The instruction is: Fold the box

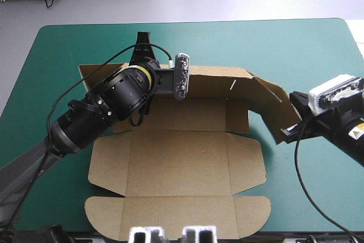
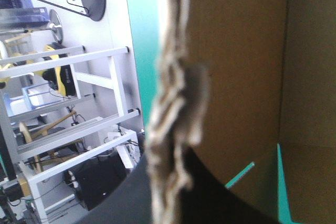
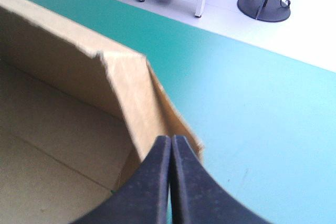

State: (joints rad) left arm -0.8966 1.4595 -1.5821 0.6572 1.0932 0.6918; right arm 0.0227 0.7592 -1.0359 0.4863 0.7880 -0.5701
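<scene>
High view: the box (image 1: 182, 157) lies mid-table (image 1: 296, 44), its near panels flat and its far wall raised. The left pincer (image 1: 142, 44) sits on that wall's top edge. The right pincer (image 1: 291, 132) is at the wall's end flap, which angles back toward it.

Left wrist view: the board's ragged edge runs up between the black fingers (image 2: 121, 205), which are clamped on it.

Right wrist view: the fingers (image 3: 157, 171) meet, holding nothing, just beside the flap's corner.

The step in hand looks like standing the far wall. Next, the flap likely needs swinging inward, square to the wall.
</scene>
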